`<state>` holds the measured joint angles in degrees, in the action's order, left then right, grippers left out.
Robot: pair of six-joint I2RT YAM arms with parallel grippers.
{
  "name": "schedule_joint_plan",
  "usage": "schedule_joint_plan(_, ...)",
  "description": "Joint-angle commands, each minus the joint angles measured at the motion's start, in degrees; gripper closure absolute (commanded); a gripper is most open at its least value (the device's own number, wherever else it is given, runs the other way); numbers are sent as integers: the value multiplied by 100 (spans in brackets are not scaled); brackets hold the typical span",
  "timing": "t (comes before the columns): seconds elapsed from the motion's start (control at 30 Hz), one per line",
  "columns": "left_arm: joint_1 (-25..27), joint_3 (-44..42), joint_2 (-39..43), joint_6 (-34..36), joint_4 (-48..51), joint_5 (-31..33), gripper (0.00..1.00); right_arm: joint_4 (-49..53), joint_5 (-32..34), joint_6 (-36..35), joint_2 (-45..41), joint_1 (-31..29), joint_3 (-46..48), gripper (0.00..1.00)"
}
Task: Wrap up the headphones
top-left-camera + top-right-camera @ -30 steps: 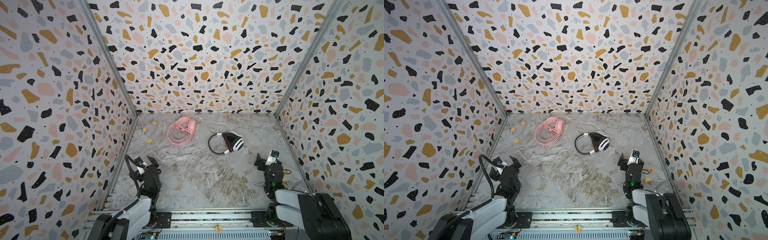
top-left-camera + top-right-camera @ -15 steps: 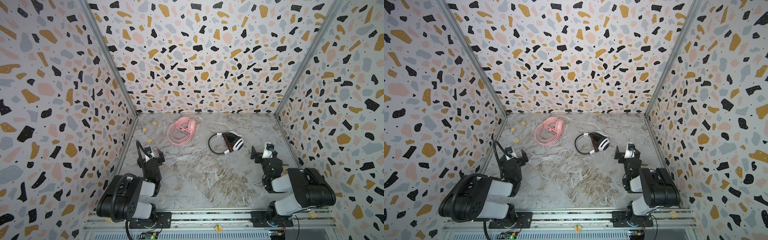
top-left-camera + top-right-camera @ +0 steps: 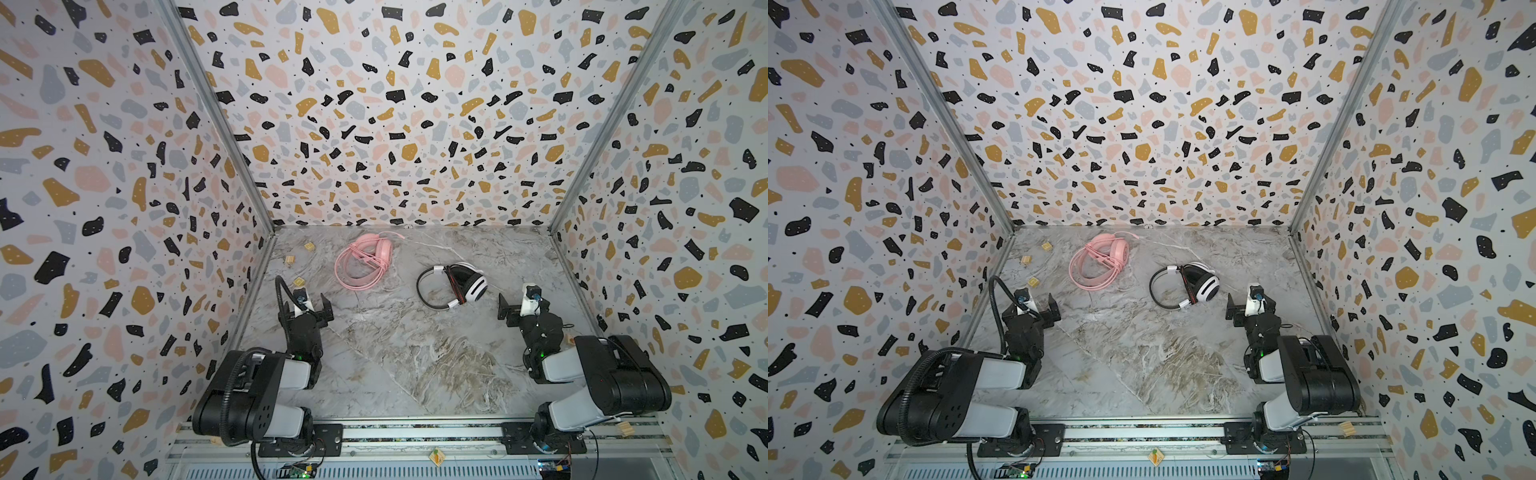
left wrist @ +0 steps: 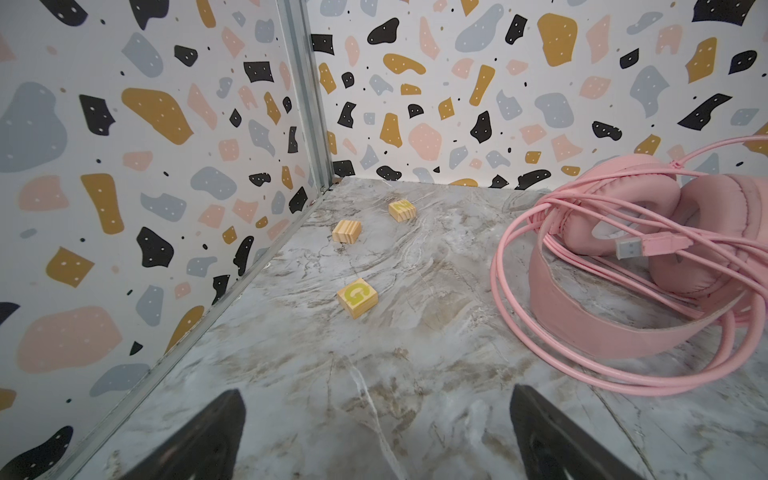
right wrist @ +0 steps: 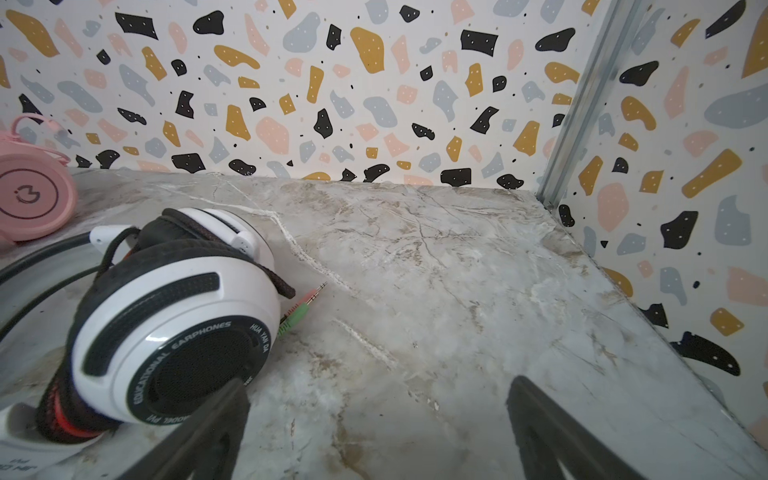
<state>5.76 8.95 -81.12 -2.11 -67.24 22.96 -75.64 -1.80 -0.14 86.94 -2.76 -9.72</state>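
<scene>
Two headphones lie on the marble floor. The pink headphones point(image 3: 365, 259) point(image 3: 1100, 262) point(image 4: 648, 257) rest just left of centre, their pink cord looped round them, with the USB plug point(image 4: 631, 248) on top. The white-and-black headphones point(image 3: 455, 284) point(image 3: 1190, 284) point(image 5: 166, 316) lie to their right, black cord wound round the ear cups, jack plugs point(image 5: 301, 309) beside them. My left gripper point(image 3: 309, 309) point(image 4: 376, 399) is open and empty, short of the pink set. My right gripper point(image 3: 521, 307) point(image 5: 376, 386) is open and empty, just right of the white ear cup.
Three small wooden blocks point(image 4: 356, 297) point(image 4: 347, 231) point(image 4: 402, 210) sit near the left wall point(image 3: 124, 249). Terrazzo-patterned walls enclose three sides. A metal rail point(image 3: 415, 432) runs along the front, where both arm bases are mounted.
Both arms have unfolded and reached forward, carrying the grippers farther from the front rail toward the headphones. Both grippers stay open. The headphones have not moved.
</scene>
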Motion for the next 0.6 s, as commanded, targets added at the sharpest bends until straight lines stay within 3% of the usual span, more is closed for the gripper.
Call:
schedule_joint_plan(0.0,-22,89,35,87,-228,-25,0,58,-31,-60,-39,-39,-136,1)
schedule_joint_plan(0.57,-22,86,36,97,-228,-35,0,68,-215,-149,-40,-50,-138,1)
